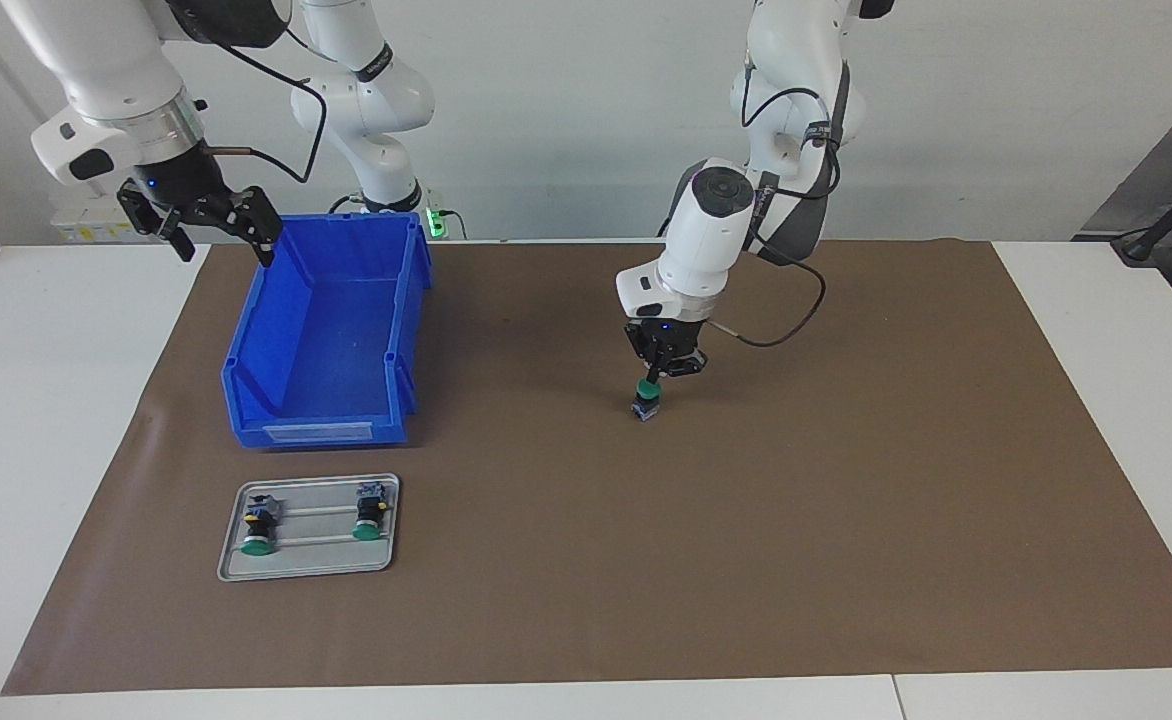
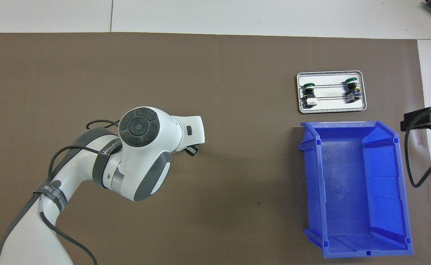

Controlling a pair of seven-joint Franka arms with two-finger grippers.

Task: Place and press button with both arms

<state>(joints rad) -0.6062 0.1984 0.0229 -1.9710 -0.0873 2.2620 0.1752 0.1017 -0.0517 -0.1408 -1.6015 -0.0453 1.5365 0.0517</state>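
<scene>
The fingertips of the left gripper are clenched together on the green cap of the button, which is upright over the brown mat, near the mat's middle and well apart from every edge. Whether the cap is merely touched or pinched cannot be told; from overhead the button is hidden under the left arm's wrist.

The button is judged to be light, rigid and top-heavy: a tall barrel on a small grey-blue block base, so a push off the axis could tip or slide it on the mat. The smooth domed cap would be slippery; a hold is better taken across the black barrel or the flat sides of the base, with pressing done straight down on the cap's centre.

The right gripper hangs with its fingers spread and nothing in them, above the end of the blue bin farthest from the robots, at the right arm's end of the table; that arm waits.

Two more buttons lie on their sides in the grey metal tray, just beside the bin and farther from the robots.
</scene>
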